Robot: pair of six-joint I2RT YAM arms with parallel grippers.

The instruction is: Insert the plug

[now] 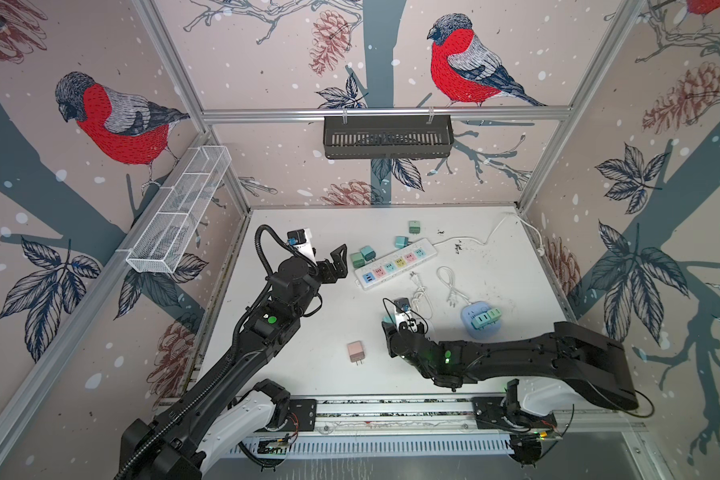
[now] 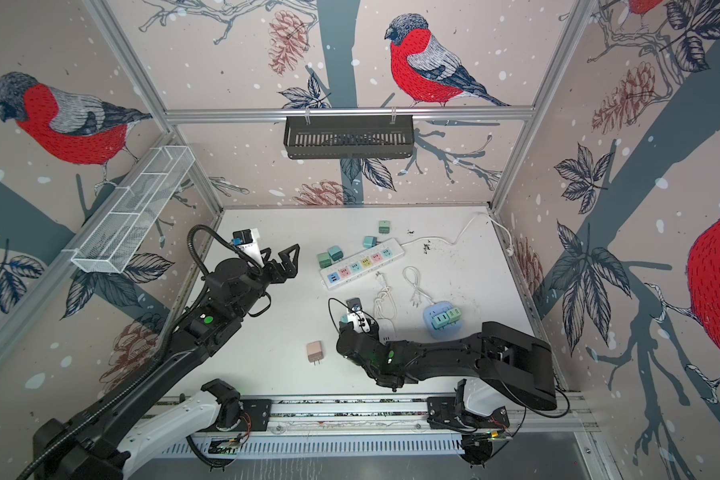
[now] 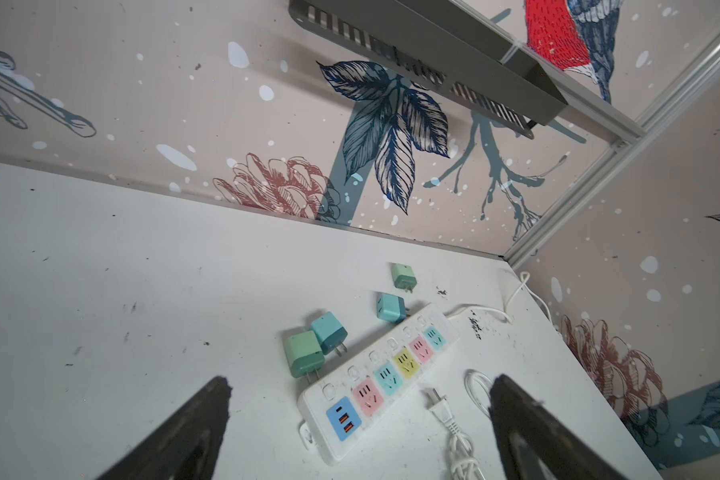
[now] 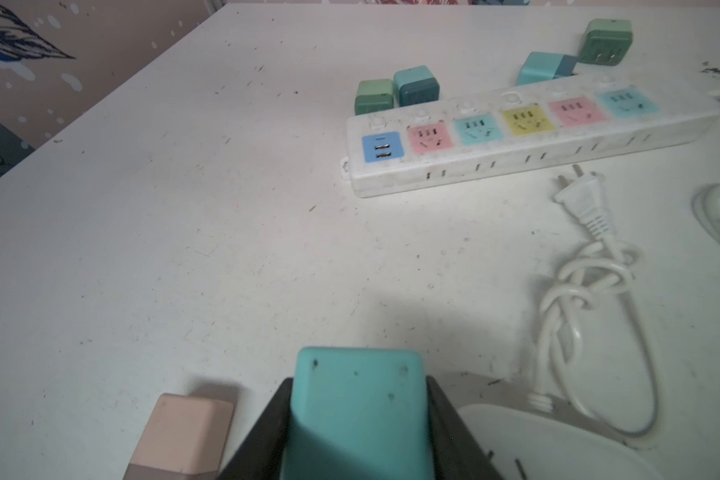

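Just below the centre of both top views, the right end effector (image 1: 393,323) grips a teal plug (image 4: 358,415), a smooth matte block with rounded corners. The right wrist view shows the black jaws pressed against its two flat sides. The plug's prongs are hidden. It sits well apart from the power strip (image 1: 395,262), which lies slanted just above centre. The strip is a long, grubby white plastic bar with a row of pastel squares: blue, pink, teal, yellow, pink, teal.

Left of the strip hangs the left end effector (image 1: 337,259), its two black triangular fingers (image 3: 192,424) spread wide apart.

A pink plug (image 1: 355,351) lies flat to the lower left of the right end effector, with its two metal prongs pointing toward the bottom of the frame. A green plug (image 1: 357,258) and a darker teal one (image 1: 367,252) touch each other at the strip's upper left side. Two thin white cords (image 1: 418,291) lie looped below the strip. To the right of them, a pale blue rounded base (image 1: 470,328) carries green plugs.

The surface (image 1: 308,324) is white and matte, scuffed with dark specks and scratches. Around it stand walls papered with red-breasted birds, pine cones and leaves, framed by aluminium rails. A black slotted tray (image 1: 387,137) hangs on the back rail. A white wire-mesh basket (image 1: 179,208) hangs on the left wall.
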